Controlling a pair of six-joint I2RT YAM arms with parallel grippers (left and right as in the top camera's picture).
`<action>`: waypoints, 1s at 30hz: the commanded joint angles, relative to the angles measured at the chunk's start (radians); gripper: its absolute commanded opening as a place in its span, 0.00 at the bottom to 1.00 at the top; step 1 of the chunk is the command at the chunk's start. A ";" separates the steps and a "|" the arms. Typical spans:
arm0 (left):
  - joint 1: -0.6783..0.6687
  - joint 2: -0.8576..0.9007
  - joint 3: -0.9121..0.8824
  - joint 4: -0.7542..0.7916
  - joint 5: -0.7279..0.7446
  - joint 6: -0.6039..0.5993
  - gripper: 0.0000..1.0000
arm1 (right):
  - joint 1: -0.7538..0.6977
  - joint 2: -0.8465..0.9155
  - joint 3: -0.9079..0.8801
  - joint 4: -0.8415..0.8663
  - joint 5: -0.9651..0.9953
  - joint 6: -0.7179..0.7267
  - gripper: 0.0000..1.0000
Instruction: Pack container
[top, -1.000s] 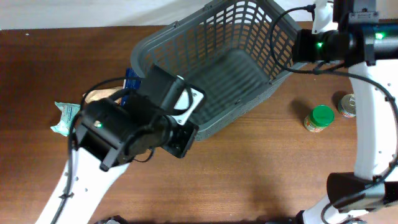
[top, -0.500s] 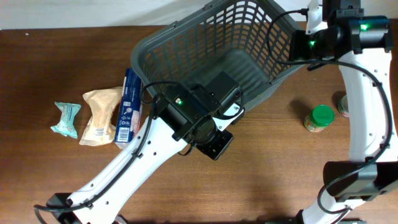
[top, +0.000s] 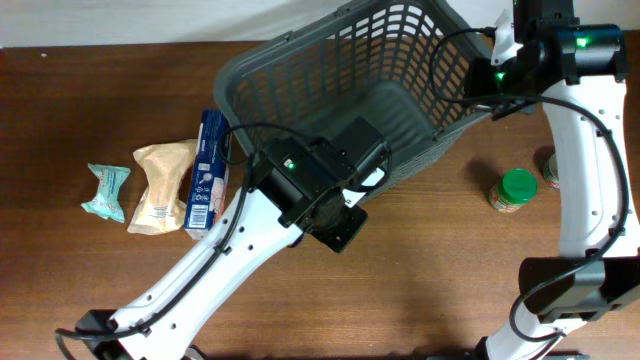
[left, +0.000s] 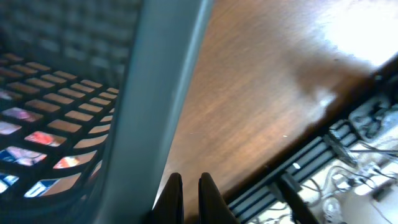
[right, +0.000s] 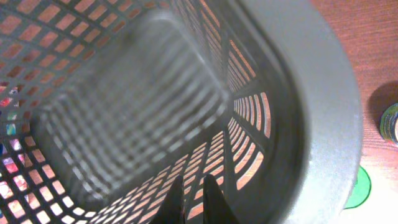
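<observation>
The container (top: 300, 75) is a large dark grey lattice basket standing at the back centre of the table, with nothing visible inside it. My left gripper (left: 186, 198) is shut and empty, just outside the container's front rim (left: 155, 93), well above the table. My right gripper (right: 191, 200) is shut, with its fingertips over the container's interior next to the right wall (right: 311, 124). In the overhead view both sets of fingers are hidden under the wrists.
To the left of the container lie a teal packet (top: 105, 190), a tan pouch (top: 160, 185) and a blue box (top: 207, 170). To its right stand a green-lidded jar (top: 515, 190) and a can (top: 555, 168). The table's front edge (left: 311, 155) is well away from the left gripper.
My left arm has swung from the left side of the table to the container's front rim, uncovering the groceries on the left. The right arm has shifted slightly at the right rim.
</observation>
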 joint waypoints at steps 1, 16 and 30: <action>0.000 0.001 -0.019 0.001 -0.107 -0.009 0.02 | 0.006 0.007 0.019 -0.029 0.016 -0.012 0.04; 0.137 0.002 -0.022 0.106 -0.151 0.026 0.02 | 0.008 0.007 0.019 -0.101 0.016 -0.053 0.04; 0.283 0.003 -0.022 0.183 -0.193 0.094 0.02 | 0.154 -0.014 0.019 -0.145 -0.016 -0.101 0.04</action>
